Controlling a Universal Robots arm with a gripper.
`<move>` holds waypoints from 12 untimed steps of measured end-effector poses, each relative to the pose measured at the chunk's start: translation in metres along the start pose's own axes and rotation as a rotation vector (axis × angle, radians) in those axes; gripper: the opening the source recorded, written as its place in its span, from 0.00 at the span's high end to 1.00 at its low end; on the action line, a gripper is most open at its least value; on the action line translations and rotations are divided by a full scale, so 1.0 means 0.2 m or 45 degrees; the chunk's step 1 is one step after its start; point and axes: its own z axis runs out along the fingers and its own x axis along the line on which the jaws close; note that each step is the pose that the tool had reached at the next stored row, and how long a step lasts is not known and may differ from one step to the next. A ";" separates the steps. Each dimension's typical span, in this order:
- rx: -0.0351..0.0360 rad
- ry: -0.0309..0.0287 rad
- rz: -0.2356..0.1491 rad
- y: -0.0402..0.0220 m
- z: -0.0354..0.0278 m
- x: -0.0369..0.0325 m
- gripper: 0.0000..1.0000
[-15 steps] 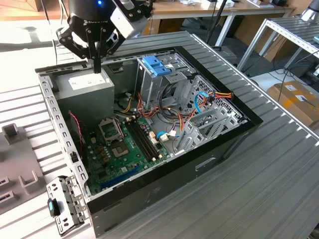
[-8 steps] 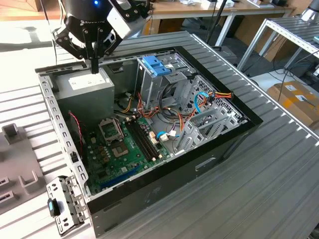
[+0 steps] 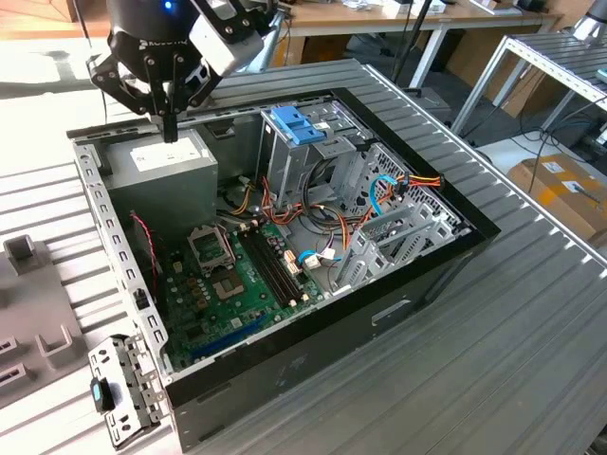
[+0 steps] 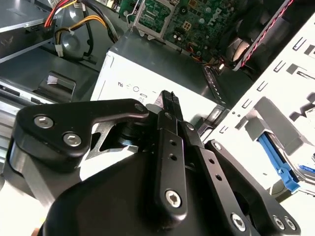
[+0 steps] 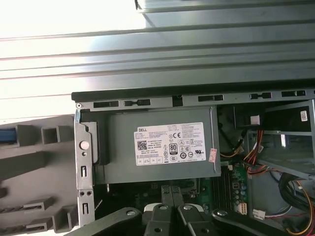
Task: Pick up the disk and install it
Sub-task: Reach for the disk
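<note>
My gripper hangs over the back left corner of the open computer case, its two black fingers pressed together and pointing down at the grey power supply. Nothing sits between the fingers. In the second wrist view the shut gripper lies just above the power supply's white sticker. In the first wrist view the gripper is at the edge of the power supply. The disk is in a grey fixture at the right of the second wrist view.
Inside the case lie a green motherboard, bundled cables and a metal drive cage topped by a blue plastic bracket. Grey fixtures stand on the ribbed table at the exterior view's left. Desks and boxes stand behind.
</note>
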 end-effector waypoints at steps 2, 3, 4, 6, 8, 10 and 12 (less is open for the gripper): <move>0.0001 -0.0001 0.000 -0.001 0.000 0.009 0.89; 0.0001 0.0000 0.000 -0.001 0.000 0.012 0.89; 0.0001 0.0000 0.000 -0.001 -0.001 0.017 0.89; 0.0000 0.0000 0.000 -0.002 -0.001 0.025 0.89; 0.0000 0.0000 0.000 -0.003 -0.001 0.039 0.89; 0.0001 0.0000 0.000 -0.004 -0.002 0.053 0.89; 0.0001 0.0000 0.000 -0.005 -0.002 0.062 0.89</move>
